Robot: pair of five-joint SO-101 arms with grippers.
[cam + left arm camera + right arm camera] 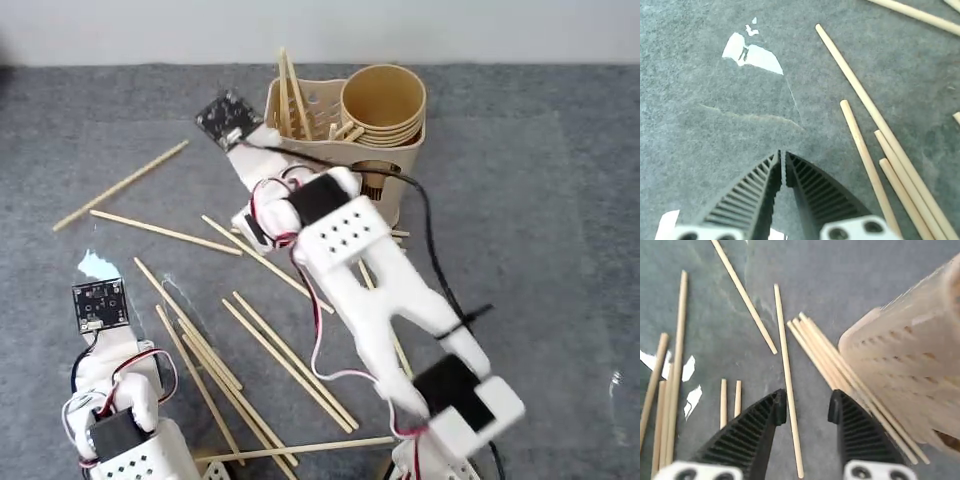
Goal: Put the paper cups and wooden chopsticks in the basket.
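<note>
Near the table's front left corner the left gripper hangs closed and empty. Loose chopsticks lie strewn across the middle. The right gripper gapes open above one chopstick, just beside the basket at the back edge, which holds stacked paper cups and upright chopsticks.

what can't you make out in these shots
- High view: the right arm covers some chopsticks and the basket front.
- High view: the paper cups nest too tightly to count.
- Right wrist view: the basket is blurred and cut by the edge.
- Left wrist view: chopsticks run off the edge.
</note>
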